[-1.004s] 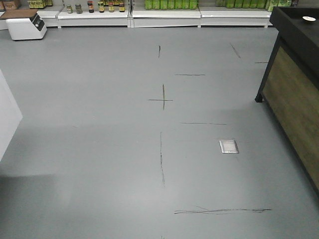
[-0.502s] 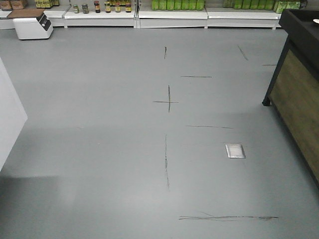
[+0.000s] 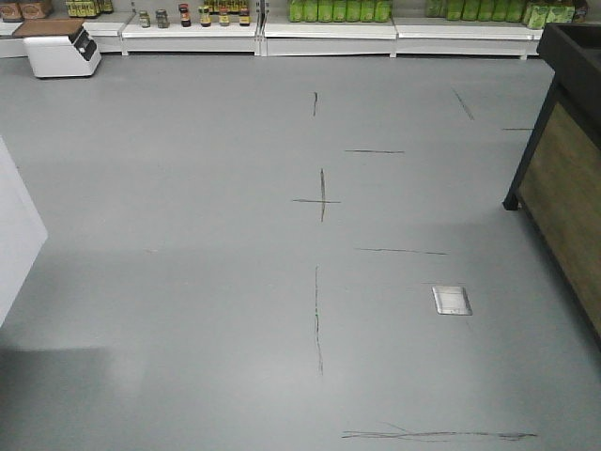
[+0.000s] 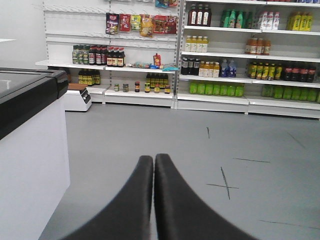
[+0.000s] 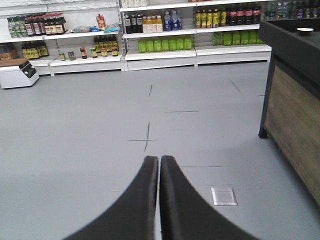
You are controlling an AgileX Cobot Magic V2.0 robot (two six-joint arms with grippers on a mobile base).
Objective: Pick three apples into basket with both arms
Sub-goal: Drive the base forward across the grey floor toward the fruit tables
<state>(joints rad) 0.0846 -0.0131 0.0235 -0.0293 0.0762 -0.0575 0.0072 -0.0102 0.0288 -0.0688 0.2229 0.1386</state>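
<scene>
Left gripper [image 4: 153, 159]: closed, empty.
Right gripper [image 5: 159, 160]: closed, empty.
Floor [image 3: 169, 235]: grey, dark marks [image 3: 321, 197], metal plate [image 3: 452, 300].
Shelves [image 3: 329, 30]: green bottles [image 3: 338, 9] and jars [image 3: 183, 14], far wall.
Counter [image 3: 563, 216]: wooden, at right.
Apples, basket: not in view.

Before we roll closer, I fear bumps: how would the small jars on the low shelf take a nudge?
The small jars look like glass, so probably breakable. Squat, they'd likely slide, not tip. Standing near the front of the low shelf, they might fall off.

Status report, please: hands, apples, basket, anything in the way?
Left hand shut, empty. Right hand shut, empty. Apples, basket not in view. Dark counter right, white cabinet left.
</scene>
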